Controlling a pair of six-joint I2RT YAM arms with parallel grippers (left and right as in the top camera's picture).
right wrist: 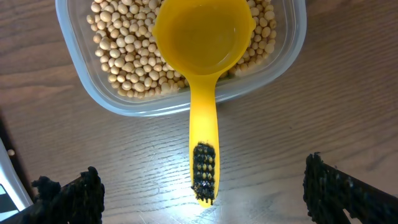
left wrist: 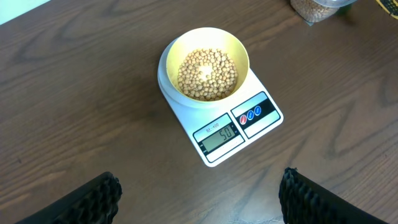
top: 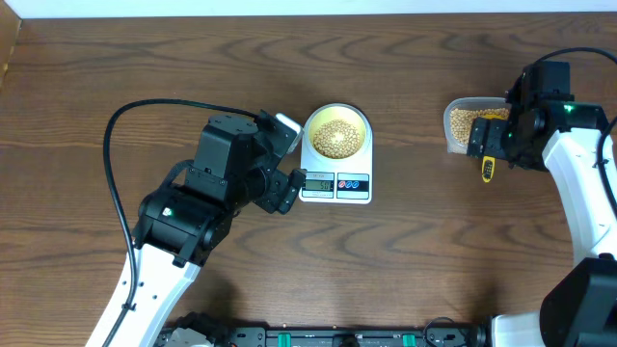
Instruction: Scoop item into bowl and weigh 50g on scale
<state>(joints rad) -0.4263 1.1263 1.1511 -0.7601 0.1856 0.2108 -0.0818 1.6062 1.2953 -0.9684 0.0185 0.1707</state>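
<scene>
Your left pincer (left wrist: 199, 202) hung apart just near of the scale (left wrist: 230, 127), where the bowl (left wrist: 239, 53) of beans (left wrist: 206, 74) sat, display seemingly 50; a nudge could have spoiled that reading. Your right pincer (right wrist: 208, 202), apart too, hovered over the scoop (right wrist: 203, 118) in the tub (right wrist: 143, 107).

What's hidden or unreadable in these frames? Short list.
Overhead: scale display digits are too small to read.
Overhead: the right arm covers part of the tub and most of the scoop; only its handle end shows.
Right wrist: the tub's far side is cut off by the top edge.
Left wrist: the left pincer is cut off by the bottom edge.
</scene>
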